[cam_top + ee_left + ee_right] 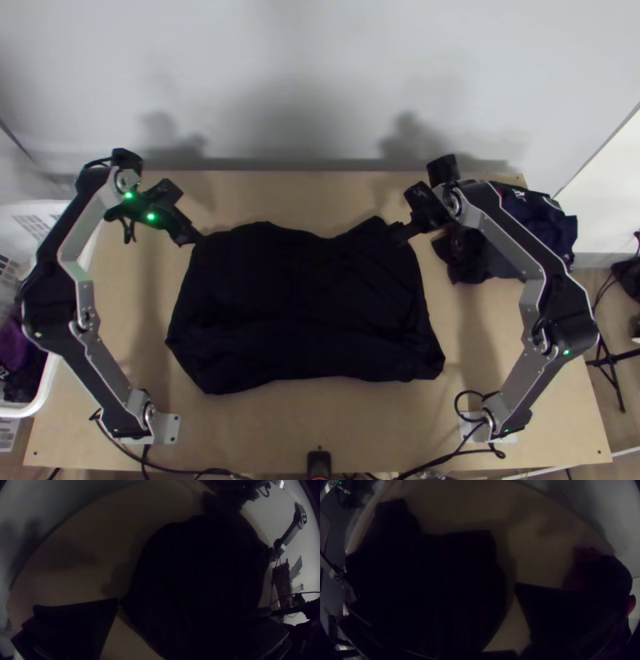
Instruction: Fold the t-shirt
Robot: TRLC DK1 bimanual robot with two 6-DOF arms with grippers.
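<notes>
So the t-shirt [304, 308] lies fairly flat mid-bench [304, 436]. I've got the left gripper [192, 237] and right gripper [398, 233] wide open, holding nothing, at its far corners, probably to fold evenly.

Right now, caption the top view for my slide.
Left gripper and right gripper at far corners of the dark t-shirt.

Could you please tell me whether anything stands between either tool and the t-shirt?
Nothing visible does. In the top view, the left tool is at the black t-shirt's far left corner and the right tool at its far right corner. The dark clothes pile lies right of the shirt, outside both approaches.
</notes>
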